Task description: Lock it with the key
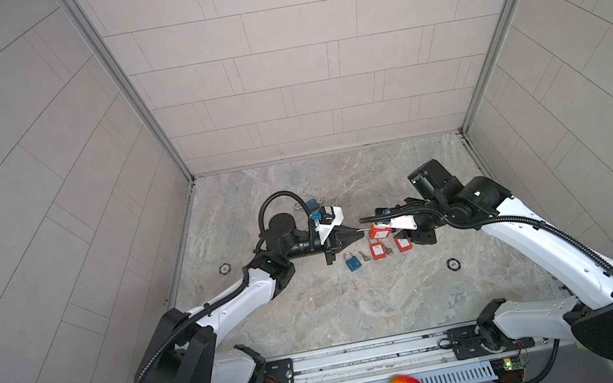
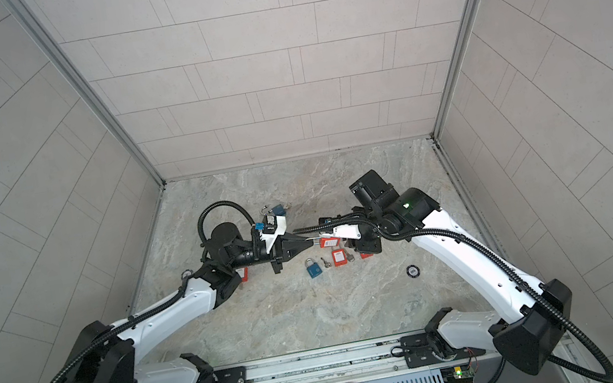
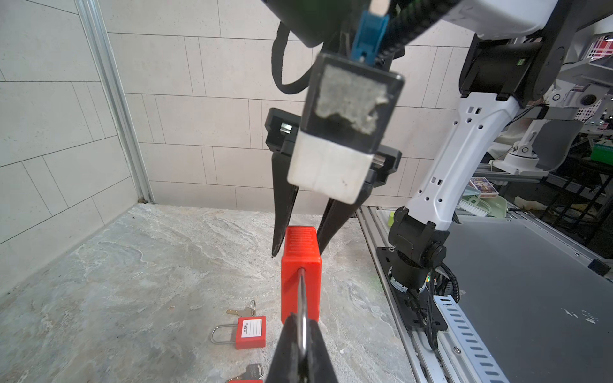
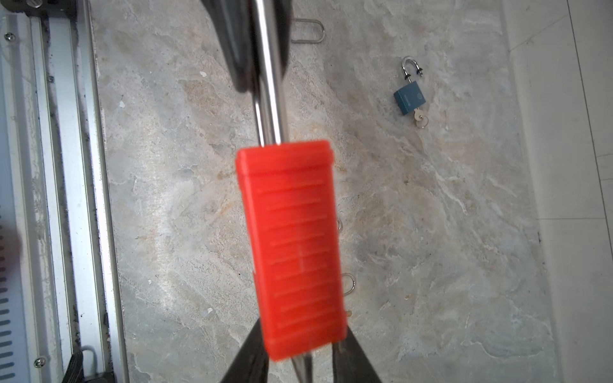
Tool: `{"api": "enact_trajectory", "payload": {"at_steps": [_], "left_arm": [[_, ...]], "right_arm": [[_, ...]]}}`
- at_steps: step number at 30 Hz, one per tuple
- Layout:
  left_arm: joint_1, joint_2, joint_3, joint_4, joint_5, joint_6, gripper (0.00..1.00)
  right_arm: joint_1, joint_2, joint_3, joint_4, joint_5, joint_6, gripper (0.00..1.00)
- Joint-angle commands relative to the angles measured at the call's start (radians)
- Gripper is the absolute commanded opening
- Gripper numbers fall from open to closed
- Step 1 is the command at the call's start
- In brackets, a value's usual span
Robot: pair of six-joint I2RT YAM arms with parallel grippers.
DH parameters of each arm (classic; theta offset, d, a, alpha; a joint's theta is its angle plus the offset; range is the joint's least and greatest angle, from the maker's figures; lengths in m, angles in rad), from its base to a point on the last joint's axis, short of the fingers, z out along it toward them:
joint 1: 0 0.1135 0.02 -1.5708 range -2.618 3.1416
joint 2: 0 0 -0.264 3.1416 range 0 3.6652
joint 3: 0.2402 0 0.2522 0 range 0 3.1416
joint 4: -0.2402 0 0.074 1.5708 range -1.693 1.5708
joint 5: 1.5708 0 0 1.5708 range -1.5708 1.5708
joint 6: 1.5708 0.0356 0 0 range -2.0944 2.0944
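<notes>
My left jaws are clenched on the smooth steel shackle (image 3: 302,308) of a red padlock (image 3: 300,265), holding it in the air above the middle of the grey, marble-veined table (image 1: 358,310). The lock's body is a boxy plastic block with fine ribs across its side. My right jaws straddle its right end, with a black tapered finger (image 3: 283,205) on each side. I cannot tell whether they press the plastic or only flank it. The block is blurred in the right wrist view and covers the fingertips. A thin bright sliver shows between those fingers past the block's end, too blurred to name.

Just nearer than the held lock, a near blue padlock (image 1: 353,262) lies with its loop closed and a small key (image 1: 364,257) beside it. To its right is a labelled red padlock (image 1: 378,250) with a second key (image 1: 389,251). A third red padlock (image 1: 403,243) is half covered by my right arm. Farther back on the left, a far blue padlock (image 4: 408,98) rests with its shackle swung open and a third key (image 4: 420,119) in its base.
</notes>
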Motion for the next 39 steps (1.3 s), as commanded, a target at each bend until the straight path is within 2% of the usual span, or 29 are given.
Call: {"api": "enact_trajectory", "payload": {"at_steps": [1, 15, 24, 39], "left_arm": [[-0.005, -0.005, 0.046, -0.001, 0.023, 0.024, 0.00], [-0.008, -0.028, 0.056, -0.085, 0.012, 0.090, 0.00], [-0.006, -0.043, 0.048, -0.095, 0.002, 0.100, 0.00], [0.006, -0.087, 0.047, -0.189, -0.018, 0.139, 0.00]], "right_arm": [[0.000, -0.014, 0.038, -0.021, -0.008, -0.008, 0.30], [0.001, 0.048, 0.077, -0.119, -0.101, -0.017, 0.14], [-0.004, 0.056, 0.072, -0.165, -0.079, -0.049, 0.05], [-0.081, 0.014, 0.028, -0.157, -0.026, -0.095, 0.01]]}}
